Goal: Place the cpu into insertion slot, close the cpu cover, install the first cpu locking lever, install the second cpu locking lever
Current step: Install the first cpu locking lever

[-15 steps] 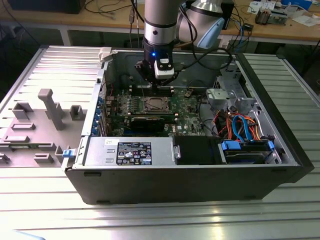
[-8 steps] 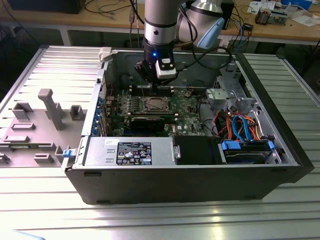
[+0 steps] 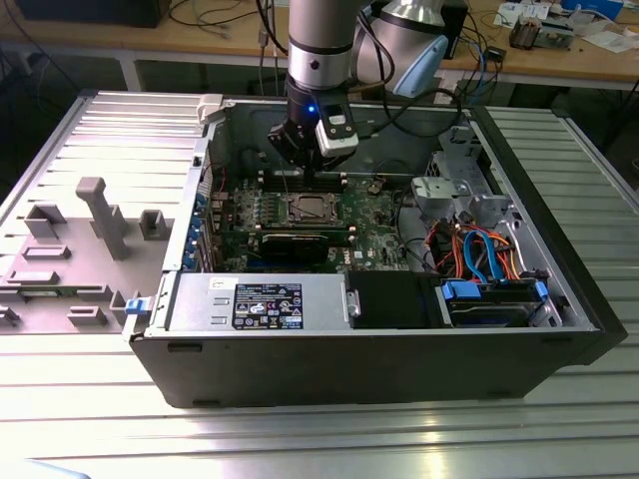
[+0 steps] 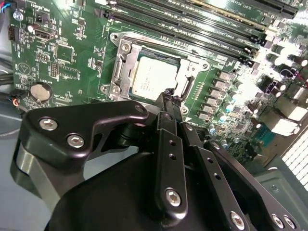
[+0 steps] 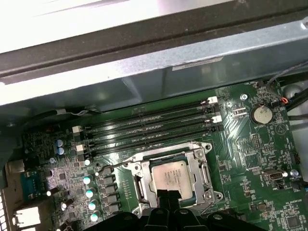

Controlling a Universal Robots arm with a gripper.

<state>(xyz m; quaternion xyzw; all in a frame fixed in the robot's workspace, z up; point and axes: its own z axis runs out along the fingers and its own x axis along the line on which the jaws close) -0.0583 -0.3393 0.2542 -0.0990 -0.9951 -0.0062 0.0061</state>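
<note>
- The arm's hand (image 3: 303, 165) hangs inside the open computer case (image 3: 399, 349), low over the green board (image 3: 379, 235), just above the socket.
- In both wrist views the hand's black fingers (image 4: 169, 103) come to a narrow tip pressed together, holding nothing, right at the socket's edge.
- The cpu (image 4: 151, 79) lies flat in the insertion slot, its silver-grey top bare (image 5: 169, 175).
- The cpu cover (image 4: 126, 67) frames the chip, lying down around it (image 5: 202, 168).
- A round coin battery (image 5: 261, 114) sits well apart on the board.
- Memory slots (image 5: 149, 130) run beside the socket.
</note>
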